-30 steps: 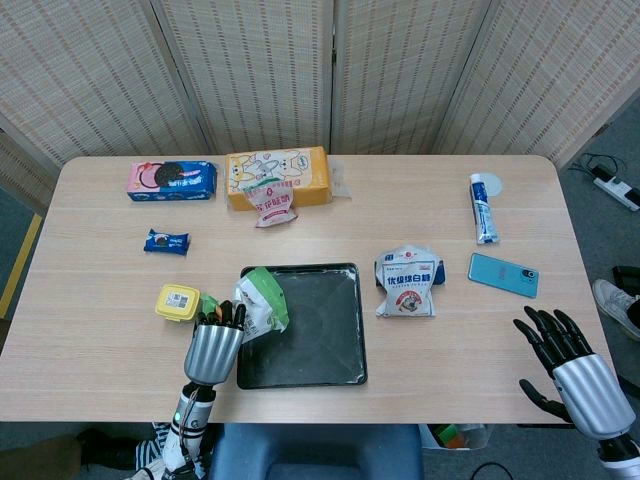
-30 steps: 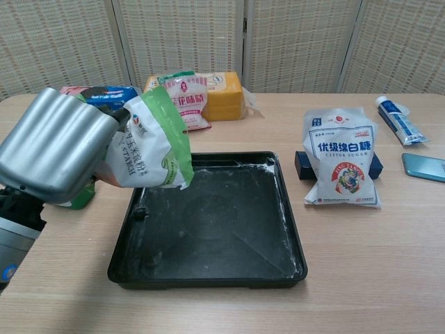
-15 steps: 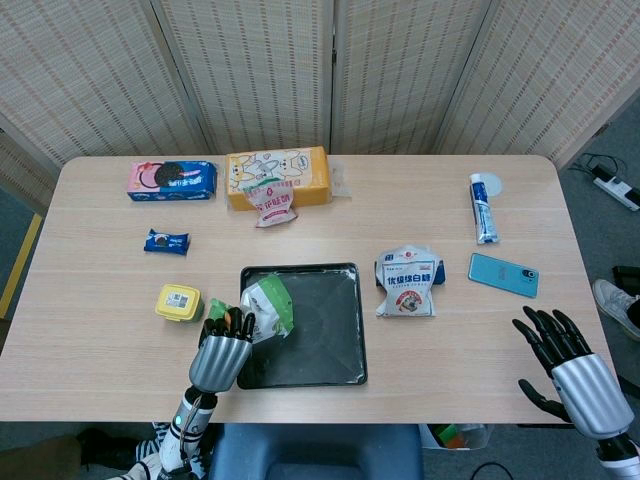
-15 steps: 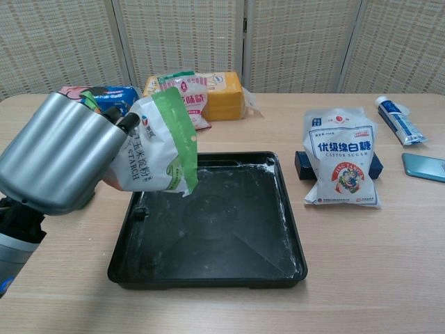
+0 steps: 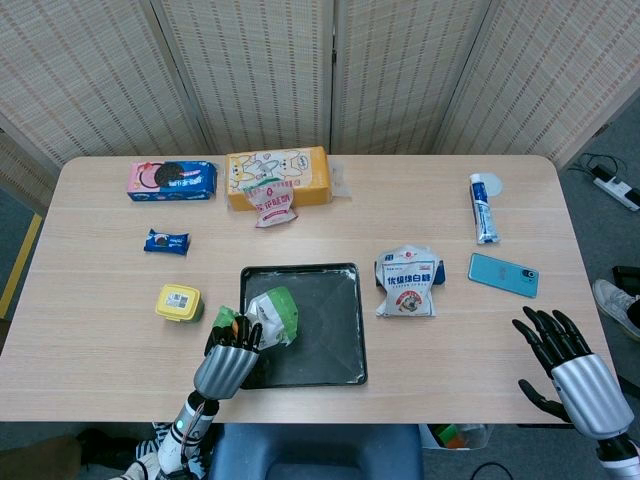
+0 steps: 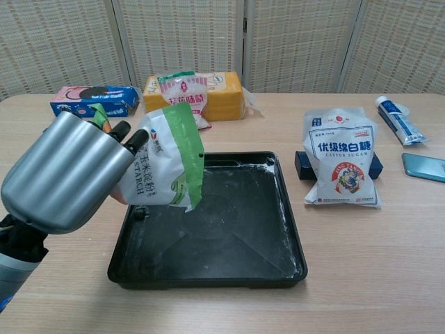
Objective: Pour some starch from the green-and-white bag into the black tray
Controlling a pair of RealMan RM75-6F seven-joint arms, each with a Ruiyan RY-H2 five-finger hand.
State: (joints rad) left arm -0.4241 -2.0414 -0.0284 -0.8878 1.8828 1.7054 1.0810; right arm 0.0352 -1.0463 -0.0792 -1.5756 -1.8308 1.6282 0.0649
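Since a second ago, the left robot hand (image 6: pixel 66 182) has carried the green-and-white starch bag (image 6: pixel 167 165) lower and further in over the black tray (image 6: pixel 229 271). In the head view the bag has slid from the tray's upper-left corner down toward its left-middle, and the hand has dropped toward the bottom of the frame. In the chest view the pink-and-blue cookie box (image 6: pixel 92 99) at upper left, earlier hidden behind the hand, now shows.

That hand's fingers are clamped round the bag from behind, holding it in the air with its green edge hanging down over the left part of the tray. This looks like the tipping pose: the mouth is brought over the tray so anything that spills lands inside the rim. No stream of starch can be made out; the tray shows only a white dusting along its far edge and corners.

At the lower right of the head view, the right robot hand (image 5: pixel 560 365) hovers off the counter (image 5: pixel 480 340) edge with its fingers spread and nothing in them, unchanged from before.

The castor sugar bag (image 6: pixel 341 158) lies just right of the tray, apart from it. A yellow box (image 5: pixel 178 302) sits at left-centre of the head view.
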